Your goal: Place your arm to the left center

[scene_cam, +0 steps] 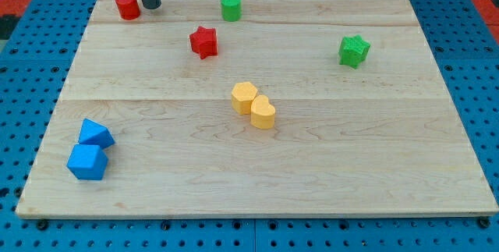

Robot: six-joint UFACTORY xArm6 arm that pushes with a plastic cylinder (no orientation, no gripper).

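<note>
My tip (150, 6) rests on the wooden board (327, 166) near its top left corner. It stands just right of a red cylinder (128, 6), very close to it. A green cylinder (231, 7) is further right along the top edge. A red star block (203, 41) lies below and right of the tip. The left middle of the board is well below the tip.
Two yellow blocks (244, 97) (263, 113) touch each other at the board's middle. A green star block (354, 51) sits at the right. Two blue blocks (95, 134) (86, 162) sit together at the bottom left. Blue pegboard (483, 72) surrounds the board.
</note>
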